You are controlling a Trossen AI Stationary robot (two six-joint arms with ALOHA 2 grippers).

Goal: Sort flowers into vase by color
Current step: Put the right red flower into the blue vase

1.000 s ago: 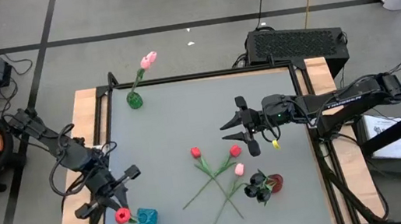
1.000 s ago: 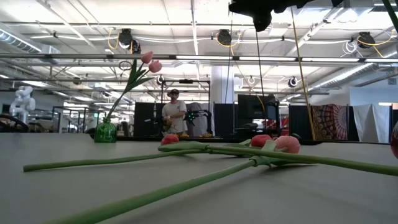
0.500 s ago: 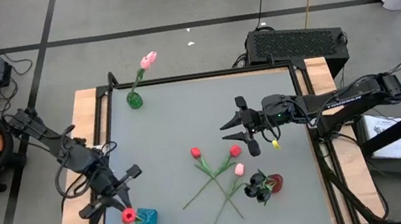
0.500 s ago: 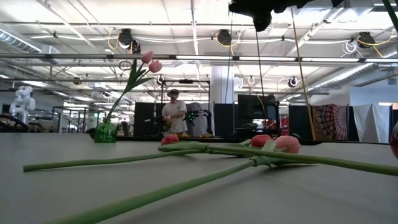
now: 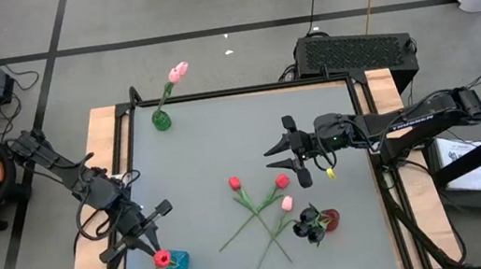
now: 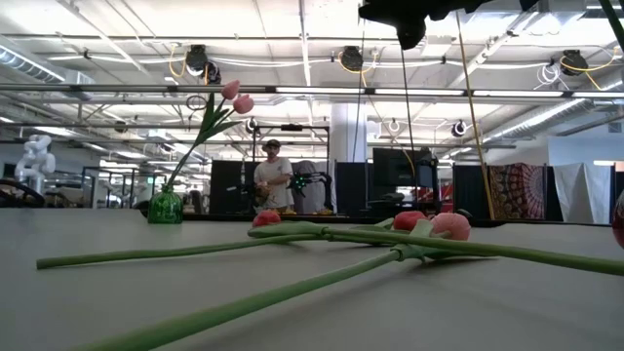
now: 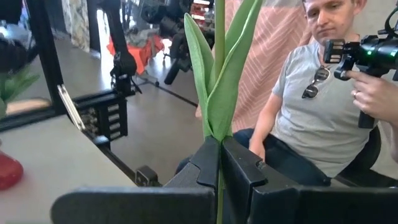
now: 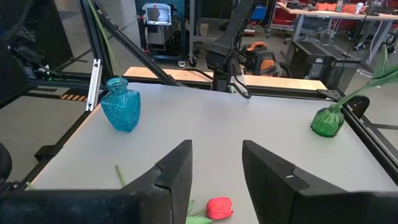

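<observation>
one red tulip (image 5: 160,258) is held head-up over the blue vase (image 5: 177,263) at the table's (image 5: 223,146) near left corner, its green stem clenched in the left gripper (image 5: 146,233). three more tulips (image 5: 259,198) lie mid-table. right gripper (image 5: 295,152), fingers apart and empty, hovers above them.

Bright even overhead lighting; soft shadows; low view foreground stems blurred.

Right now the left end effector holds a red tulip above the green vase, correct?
Not quite. The left end effector holds the red tulip above the blue vase, as the high view shows. The green vase stands at the far corner.
</observation>
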